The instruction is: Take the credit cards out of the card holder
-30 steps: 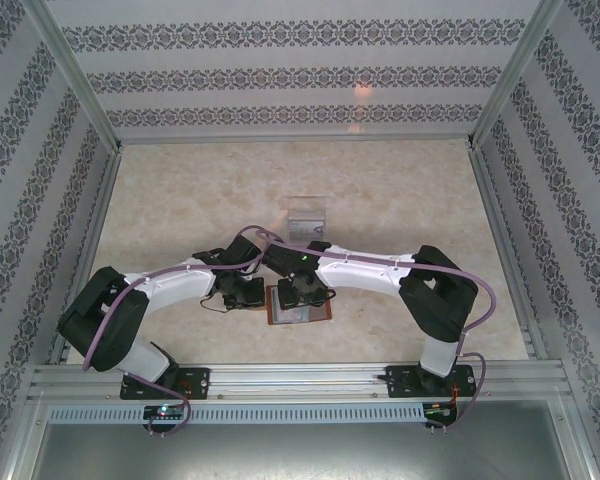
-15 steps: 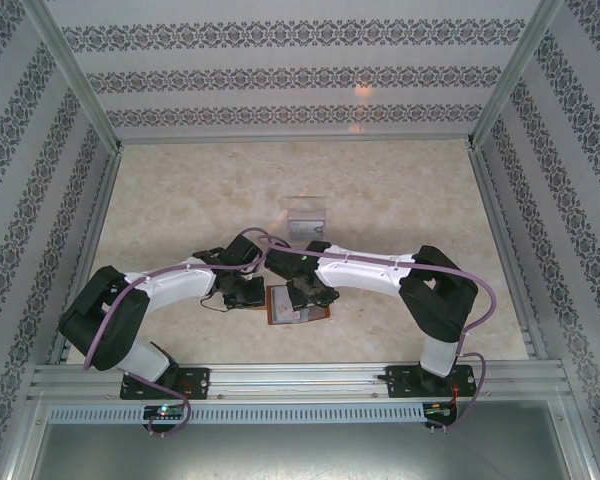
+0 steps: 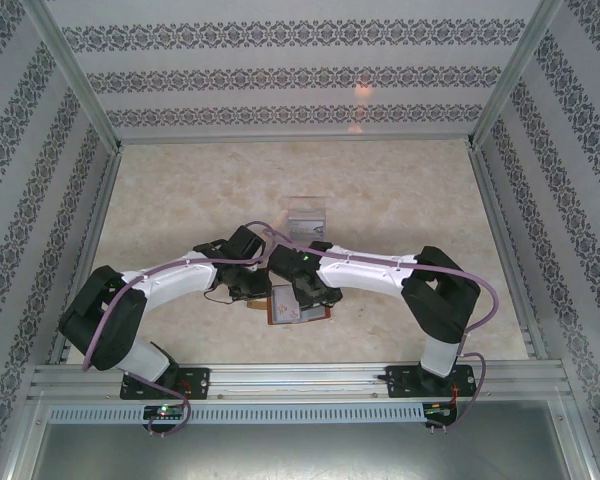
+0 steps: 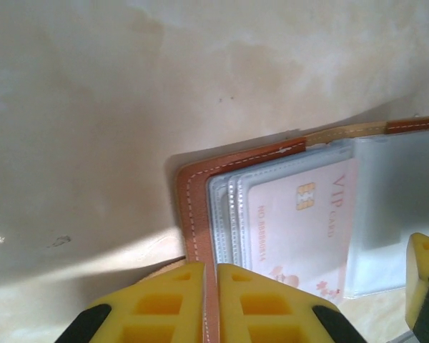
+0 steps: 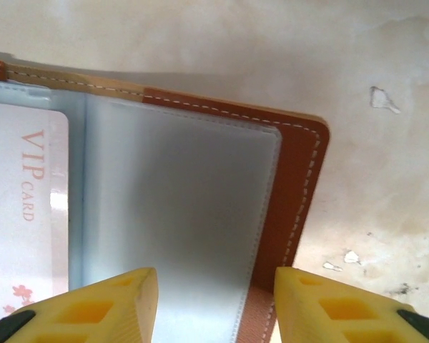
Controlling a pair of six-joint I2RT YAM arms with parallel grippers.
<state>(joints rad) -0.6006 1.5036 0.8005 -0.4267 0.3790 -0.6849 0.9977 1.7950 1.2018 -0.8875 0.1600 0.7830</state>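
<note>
**Straddling the open card holder, one claw clenched and one released**

From above, the card holder (image 3: 286, 312) lies open and flat on the table (image 3: 180, 200), about midway between left and right and toward the near edge. Both arms bend in over it from either side. Bare table spreads wide to the left, right and far side, up to the patterned walls (image 3: 280, 75). A narrower strip separates the card holder from the near rail (image 3: 300, 372). A clear box (image 3: 307, 217) stands just beyond the arms on the far side, apart from the card holder.

The left claw (image 4: 209, 282) is clenched to a thin slit over the card holder's left leather border. Stitched leather shows through the slit, and I cannot tell whether the fingers pinch it or merely press on it. The right claw (image 5: 211, 286) is released, its fingers well apart and straddling the frosted pocket of the right half. Its right finger (image 5: 357, 307) sits over the stitched right edge, and whether either finger touches the pocket is unclear.

The left wrist view brings out a credit card (image 4: 300, 229), pale with pink "VIP CARD" print and a gold chip. It is tucked in the clear sleeves of the left half, with its right end sticking out past the sleeve's edge. The right wrist view adds the card holder's rounded, stitched corner and small chips in the table surface beside it.
</note>
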